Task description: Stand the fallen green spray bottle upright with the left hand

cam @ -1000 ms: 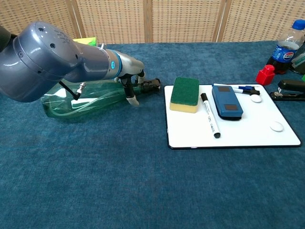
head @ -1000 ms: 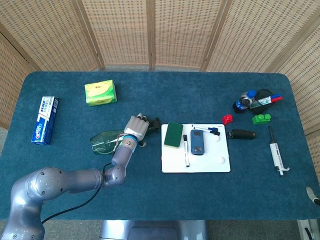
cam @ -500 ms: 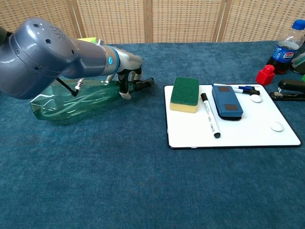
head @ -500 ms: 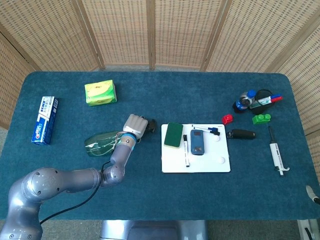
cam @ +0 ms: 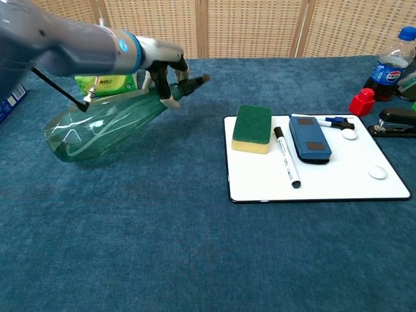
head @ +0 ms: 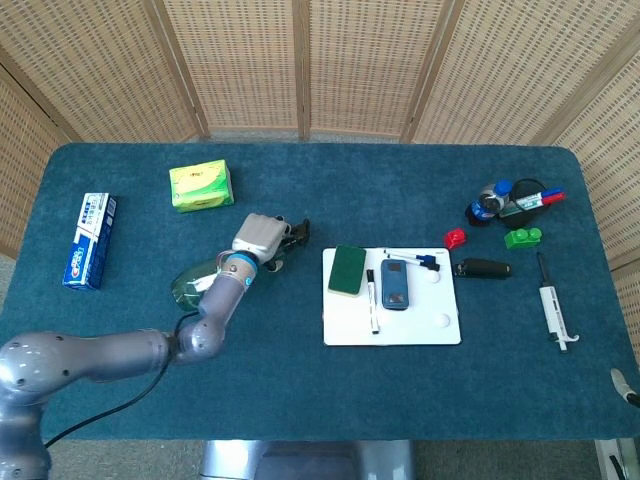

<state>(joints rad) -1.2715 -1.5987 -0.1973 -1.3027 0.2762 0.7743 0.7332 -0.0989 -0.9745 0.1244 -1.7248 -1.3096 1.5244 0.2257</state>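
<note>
On the blue table (head: 330,400), left of the middle: green spray bottle (cam: 104,123), tilted, nozzle end up in the air, fat bottom end on the cloth.
Left hand (head: 259,238): wrapped tight round the bottle neck, just behind the black nozzle.
Right hand: only fingertips seen, at the right edge of the head view.
Done: grabbed and partly tipped up.
Left to do: lift the neck more, set flat on its base, let go.
Just right of the bottle: white board (head: 440,335) with sponge (head: 347,270), marker and a blue eraser.
Far right: drink bottle (cam: 387,62), blue label looks like Pepsi.
Far left: toothpaste box (head: 88,240), writing too small to read.
Behind the bottle: yellow-green pack (head: 201,186), words not clear.
</note>
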